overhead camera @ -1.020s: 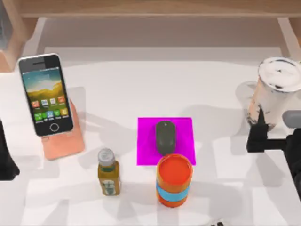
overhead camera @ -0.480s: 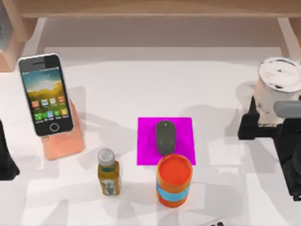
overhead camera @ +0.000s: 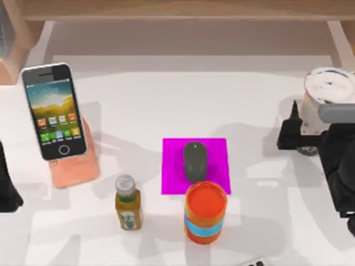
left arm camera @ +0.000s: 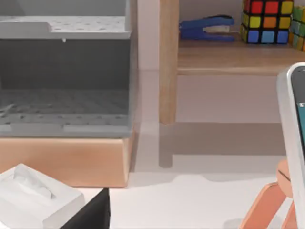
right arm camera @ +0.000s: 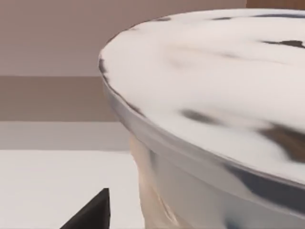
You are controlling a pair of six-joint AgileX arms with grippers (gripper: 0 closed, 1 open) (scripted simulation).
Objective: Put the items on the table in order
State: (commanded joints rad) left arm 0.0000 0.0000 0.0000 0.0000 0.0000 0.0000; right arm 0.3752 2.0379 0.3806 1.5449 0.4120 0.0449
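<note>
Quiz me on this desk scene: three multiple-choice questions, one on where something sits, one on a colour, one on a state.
1. Where does the small dark grey computer mouse lie?
A. on the square magenta pad
B. on the wooden shelf
C. beside the phone

2. What colour is the wide can's top?
A. green
B. orange
C. white

3. How is the silver-edged smartphone placed?
A. flat, face down
B. inside a drawer
C. propped on a peach stand, screen lit

Answers: 1 A, the pad surrounds the mouse. 2 C, its round top shows white. 3 C, colourful icons show and the stand juts out beneath.
</note>
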